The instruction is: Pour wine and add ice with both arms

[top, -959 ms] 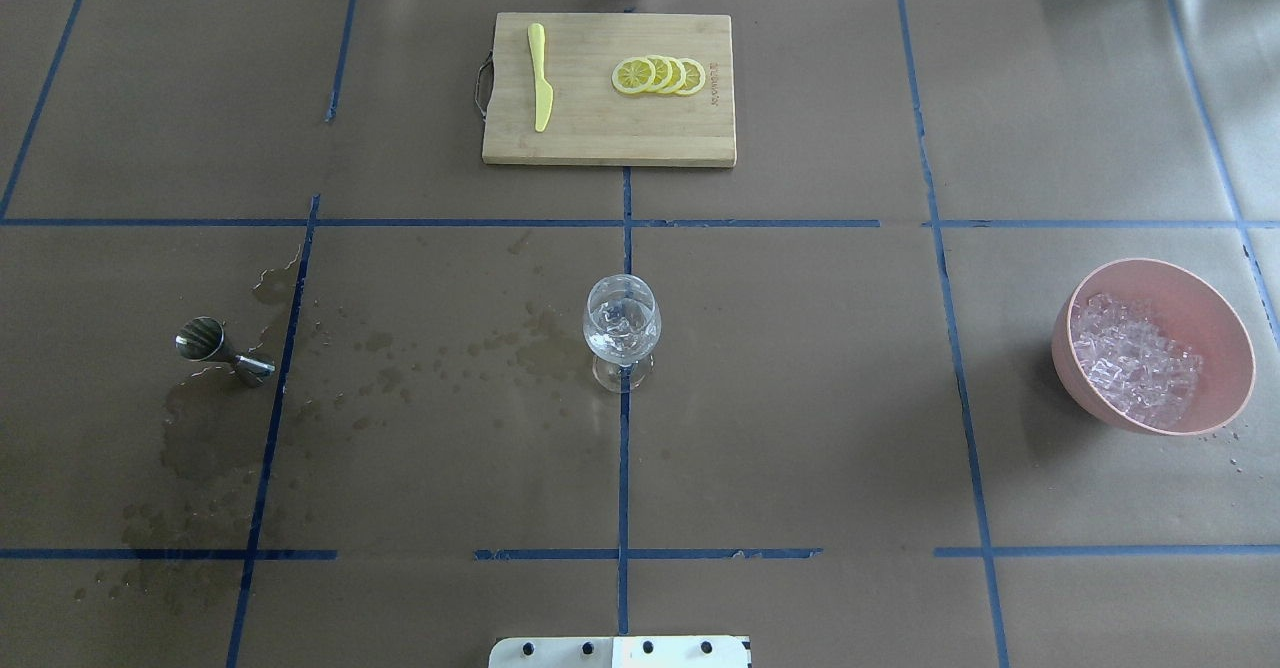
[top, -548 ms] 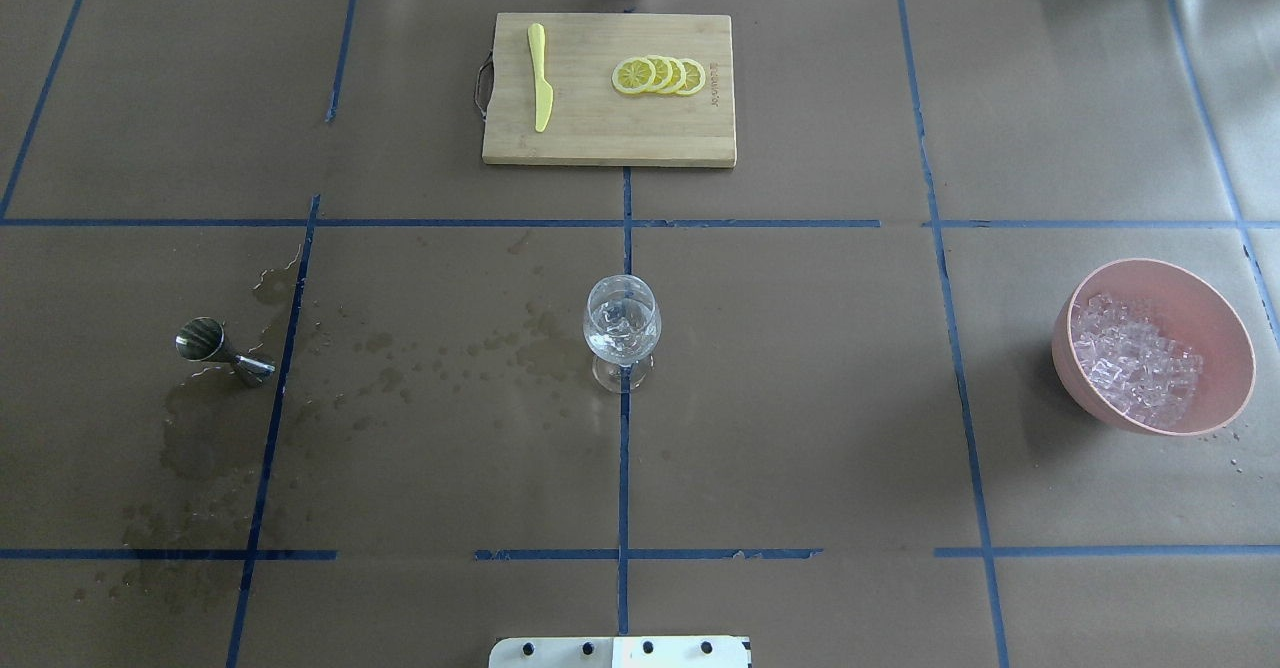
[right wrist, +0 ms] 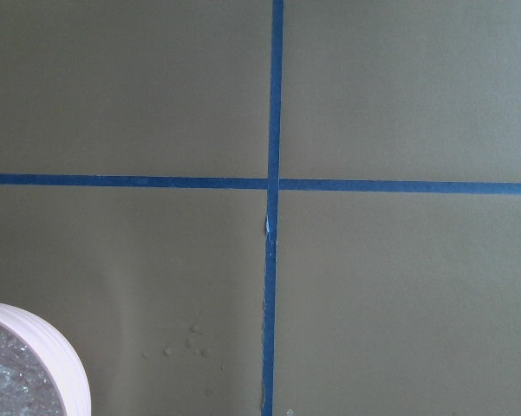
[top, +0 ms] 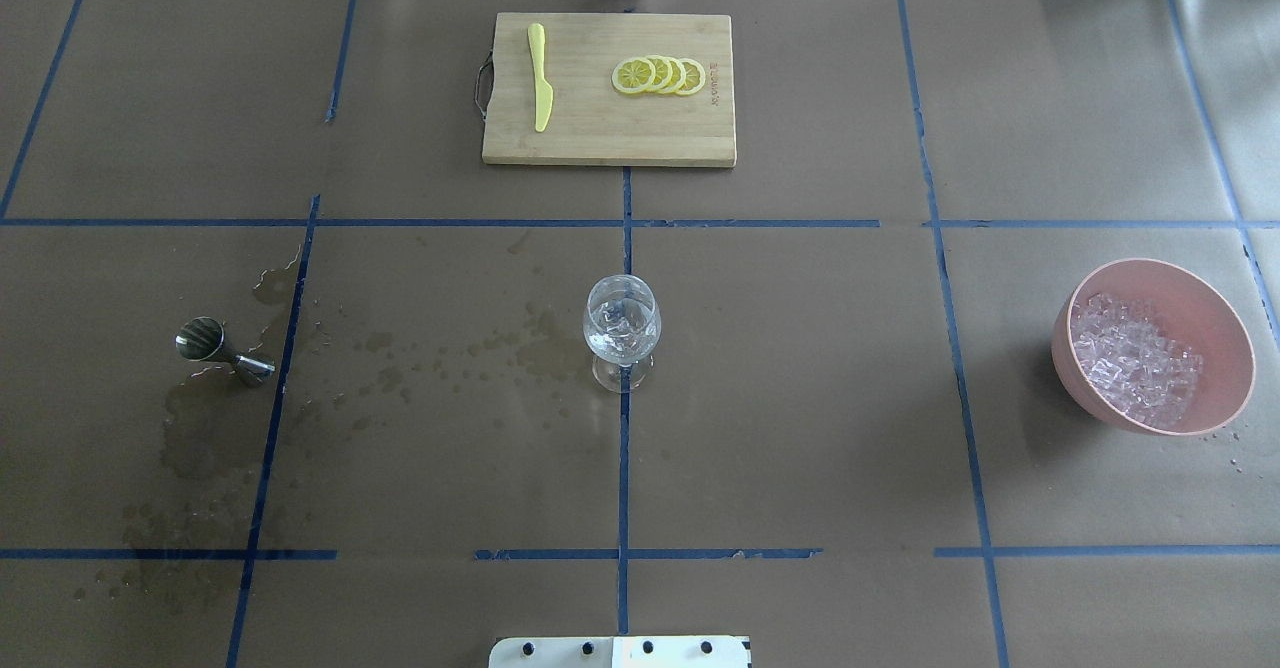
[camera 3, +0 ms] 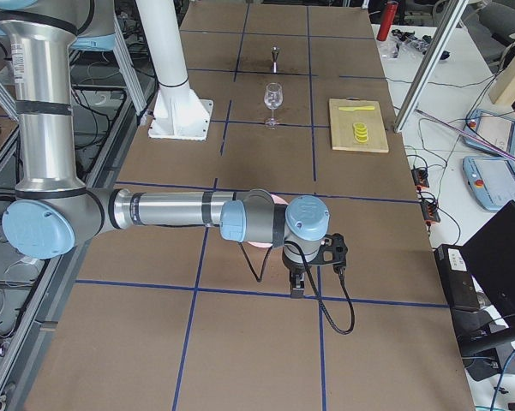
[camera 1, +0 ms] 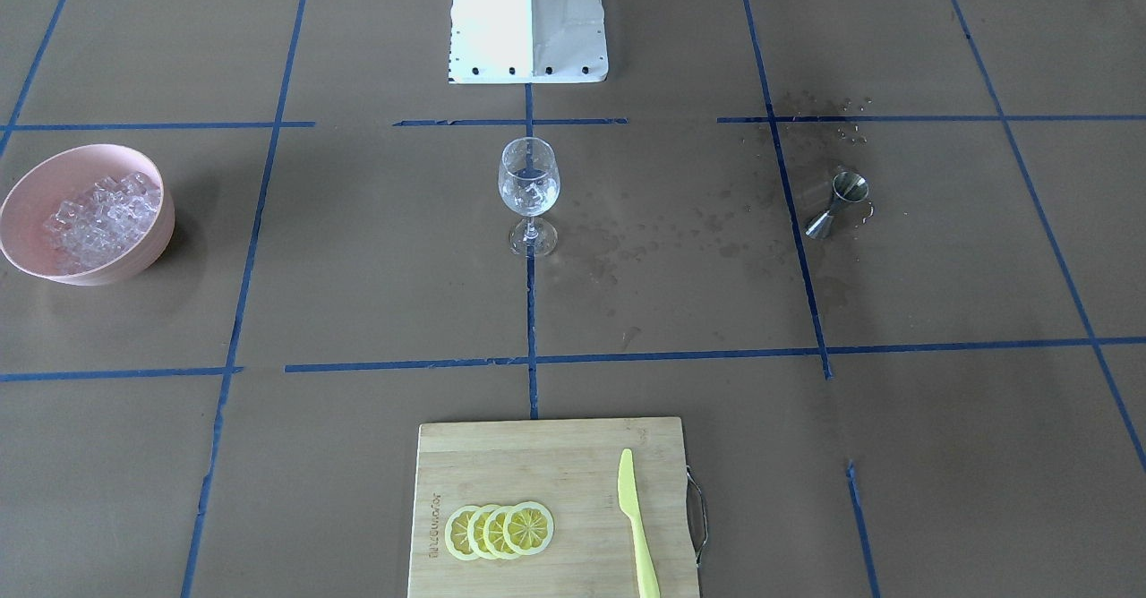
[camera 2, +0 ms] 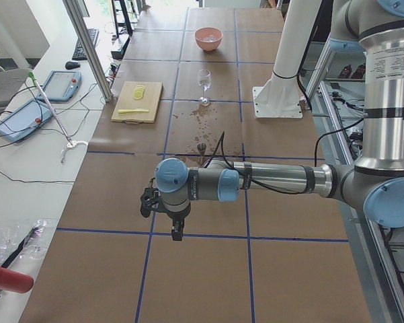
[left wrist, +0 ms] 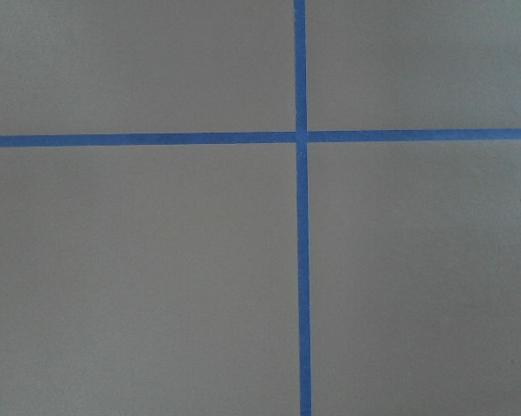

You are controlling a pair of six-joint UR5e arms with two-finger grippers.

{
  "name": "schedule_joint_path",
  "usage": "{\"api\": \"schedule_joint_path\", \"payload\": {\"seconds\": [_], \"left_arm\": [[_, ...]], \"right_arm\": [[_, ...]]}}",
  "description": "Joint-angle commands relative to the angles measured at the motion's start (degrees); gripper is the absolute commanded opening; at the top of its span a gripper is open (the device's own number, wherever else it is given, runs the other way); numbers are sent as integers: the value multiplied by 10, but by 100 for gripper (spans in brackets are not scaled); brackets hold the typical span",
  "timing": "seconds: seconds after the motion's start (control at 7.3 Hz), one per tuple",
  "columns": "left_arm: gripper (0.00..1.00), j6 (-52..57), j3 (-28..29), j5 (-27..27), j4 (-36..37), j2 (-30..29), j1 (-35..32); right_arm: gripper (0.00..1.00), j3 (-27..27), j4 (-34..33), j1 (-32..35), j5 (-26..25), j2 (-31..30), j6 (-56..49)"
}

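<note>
The wine glass (top: pixel 620 348) stands upright holding ice (top: pixel 625 323), the wine (top: pixel 548 353) showing as dark wet spots to its left, out to a jigger (top: pixel 222 347) standing upright; well to its right a pink bowl (top: pixel 1200 303) holds more ice. Beyond the glass lies a cutting board (top: pixel 600 133) with lemon slices (top: pixel 659 76). The left gripper (camera 2: pixel 177 232) and right gripper (camera 3: pixel 296 287) hang far from the glass, pointing down; whether parted or closed, I cannot tell

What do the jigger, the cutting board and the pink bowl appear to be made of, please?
The jigger looks like metal, probably stainless steel: shiny, mirror-like grey. The cutting board looks like light wood, possibly bamboo: matt, with strip grain. The bowl is opaque matt pink, likely plastic, though ceramic cannot be ruled out.
</note>
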Motion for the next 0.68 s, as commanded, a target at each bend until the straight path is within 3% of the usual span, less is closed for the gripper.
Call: {"api": "schedule_joint_path", "payload": {"seconds": [0.0, 0.55], "left_arm": [[100, 0, 2, 0, -1, 0, 0], [100, 0, 0, -1, -5, 1, -1]], "right_arm": [[100, 1, 0, 0, 0, 0, 0], [100, 5, 0, 0, 0, 0, 0]]}}
